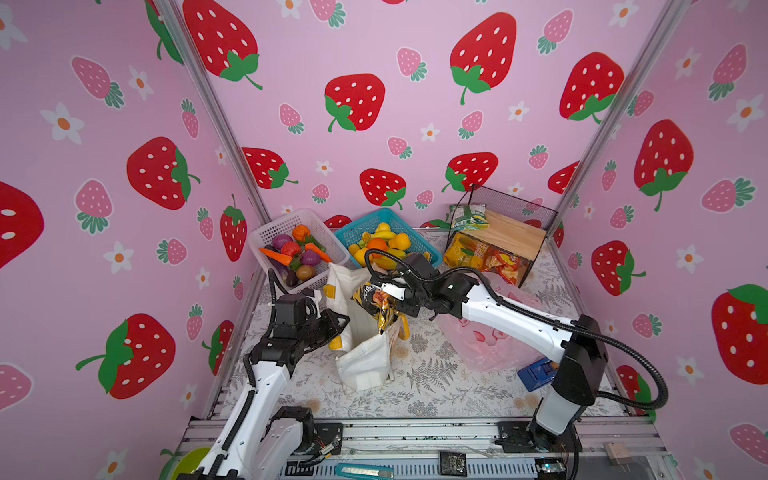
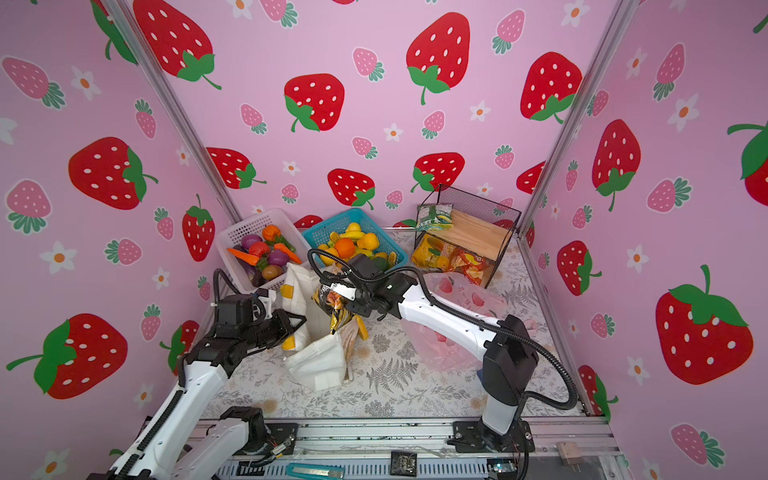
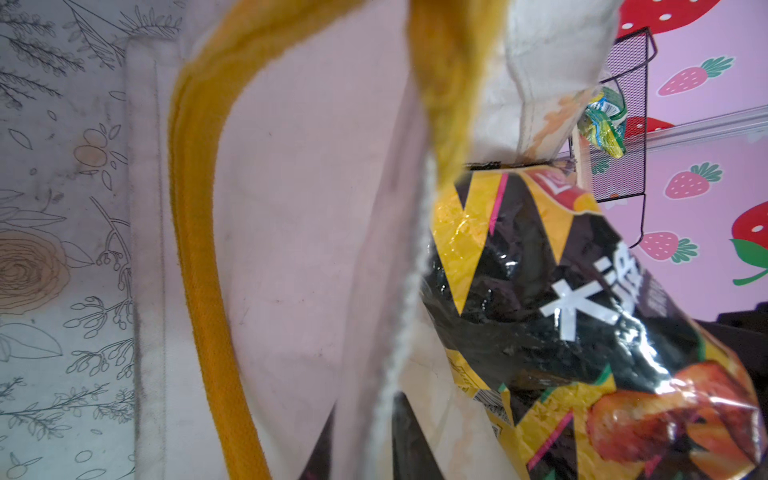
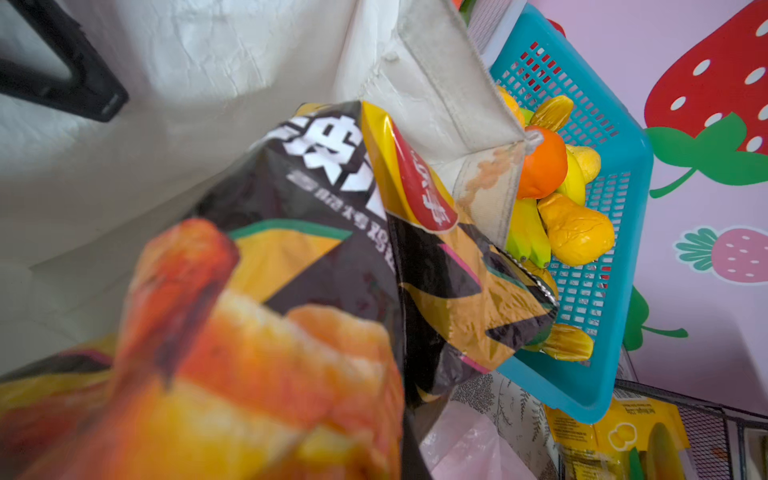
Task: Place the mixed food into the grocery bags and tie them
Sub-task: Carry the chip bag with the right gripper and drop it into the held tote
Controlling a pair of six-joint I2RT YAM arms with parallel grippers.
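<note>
Item: bagging step, one packet in transit. The black and yellow snack packet (image 1: 377,306) hangs in the mouth of the white canvas tote (image 1: 365,368), which stands near the middle of the table (image 1: 432,395). Its lower end is already below the rim and its upper end is still clear of the cloth. The right fingers (image 1: 390,289) are closed tight on the packet's top edge. In the right wrist view the packet (image 4: 332,249) fills the near field, with the tote's inner wall behind it. The left fingers (image 1: 330,322) sit against the tote's near-left wall, beside the yellow handle (image 3: 195,249). Whether they pinch the cloth or only brace it cannot be told, but they stand a little apart. The pink plastic bag (image 1: 490,345) lies slack under the right arm, apparently unfilled. More goods remain in stock: fruit in the blue basket (image 1: 353,232), vegetables in the white basket (image 1: 274,228), and further packets in the wire rack (image 1: 511,203). Judged progress is early, with packing under way and neither bag tied. The next move probably calls for lowering the packet a little further, then parting the right fingers so it drops inside. The left side should keep the mouth spread meanwhile. Risk noted: the crinkly packet may catch on the rim or handle, and the soft tote may fold.
</note>
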